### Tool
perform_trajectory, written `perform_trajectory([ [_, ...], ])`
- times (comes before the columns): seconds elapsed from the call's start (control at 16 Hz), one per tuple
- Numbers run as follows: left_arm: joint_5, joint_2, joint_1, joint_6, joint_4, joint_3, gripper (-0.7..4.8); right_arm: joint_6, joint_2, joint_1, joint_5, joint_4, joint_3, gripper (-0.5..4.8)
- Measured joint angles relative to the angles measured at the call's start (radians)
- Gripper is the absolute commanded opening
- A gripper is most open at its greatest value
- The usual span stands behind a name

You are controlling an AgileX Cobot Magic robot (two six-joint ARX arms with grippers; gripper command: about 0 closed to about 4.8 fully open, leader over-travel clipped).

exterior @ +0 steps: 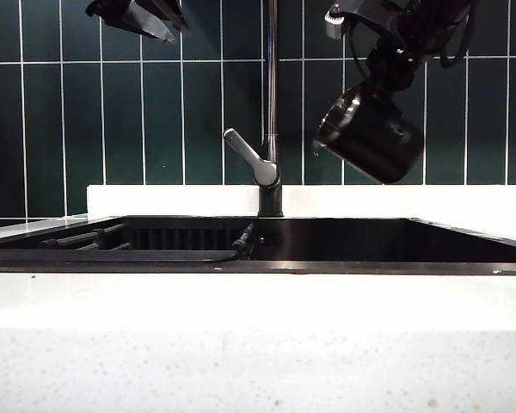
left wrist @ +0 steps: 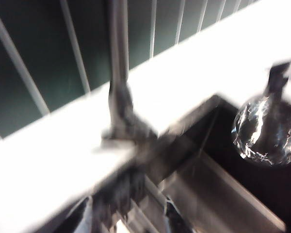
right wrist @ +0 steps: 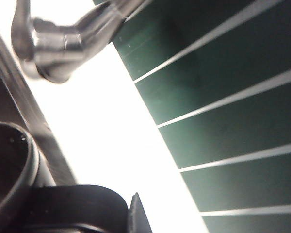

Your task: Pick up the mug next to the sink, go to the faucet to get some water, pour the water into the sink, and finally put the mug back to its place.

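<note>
right end effector (exterior: 387, 73) tips the mug (exterior: 370, 136) over the sink (exterior: 344, 267); left end effector (exterior: 150, 17) open, high.

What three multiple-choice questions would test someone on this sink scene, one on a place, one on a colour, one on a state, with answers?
1. Where is the mug?
A. In the air over the sink
B. On the counter
C. Lying in the sink

2. What colour are the wall tiles?
A. White
B. Dark green
C. Grey

3. How is the mug held?
A. Upright
B. Upside down
C. Tilted, mouth up-left

Answers:
1 A, the right gripper holds it right of the faucet.
2 B, with pale grout lines.
3 C, its steel rim faces the faucet; the left gripper is open, top left.
</note>
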Motion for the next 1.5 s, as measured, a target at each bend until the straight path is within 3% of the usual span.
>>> perform_trajectory([
  [0.37,-0.04,-0.005,-0.005,-0.009,-0.068,0.0,1.83,-0.417,-0.021,0.002,0.0,0.037,0.006,0.12],
  [0.69,-0.061,-0.005,-0.004,-0.029,-0.079,0.0,1.83,-0.65,-0.019,0.04,0.027,0.043,0.006,0.35],
  [1.0,-0.062,-0.005,-0.004,-0.022,-0.12,0.0,1.83,-0.756,-0.019,0.078,0.072,0.047,0.011,0.4],
  [1.31,-0.062,-0.005,-0.004,-0.019,-0.122,0.0,1.83,-0.76,-0.021,0.083,0.083,0.044,0.011,0.39],
  [1.5,-0.062,-0.005,-0.004,-0.019,-0.122,0.0,1.83,-0.703,-0.021,0.084,0.087,0.011,0.011,-0.01],
])
